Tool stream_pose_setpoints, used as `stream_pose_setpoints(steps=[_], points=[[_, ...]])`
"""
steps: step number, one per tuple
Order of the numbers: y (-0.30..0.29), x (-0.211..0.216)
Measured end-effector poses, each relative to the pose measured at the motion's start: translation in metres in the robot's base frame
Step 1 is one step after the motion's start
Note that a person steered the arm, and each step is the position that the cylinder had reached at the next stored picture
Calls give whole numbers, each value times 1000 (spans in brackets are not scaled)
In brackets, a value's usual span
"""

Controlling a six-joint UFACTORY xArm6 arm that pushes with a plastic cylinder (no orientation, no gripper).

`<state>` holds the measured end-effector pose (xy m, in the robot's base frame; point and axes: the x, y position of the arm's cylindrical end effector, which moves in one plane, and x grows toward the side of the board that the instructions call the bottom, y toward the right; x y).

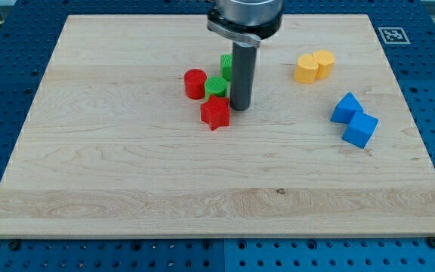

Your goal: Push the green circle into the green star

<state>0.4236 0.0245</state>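
Green circle (216, 85) seen just left of my tip (239, 108), beside red star (215, 112). Green star (226, 65), partly hidden behind rod, appears touching circle; task judged nearly done. No fingers fitted: nothing gripped.

The arm's round metal collar (245, 17) enters at the view's top, near the far edge of the bench (202, 196) and about midway between its left and right edges. From it the dark rod hangs straight and upright, my tip (239, 108) resting on the bench surface.
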Motion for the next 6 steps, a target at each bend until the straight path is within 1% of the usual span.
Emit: stream_pose_setpoints(steps=[3,4,6], points=[[-61,8],[-70,-17],[-46,-23]])
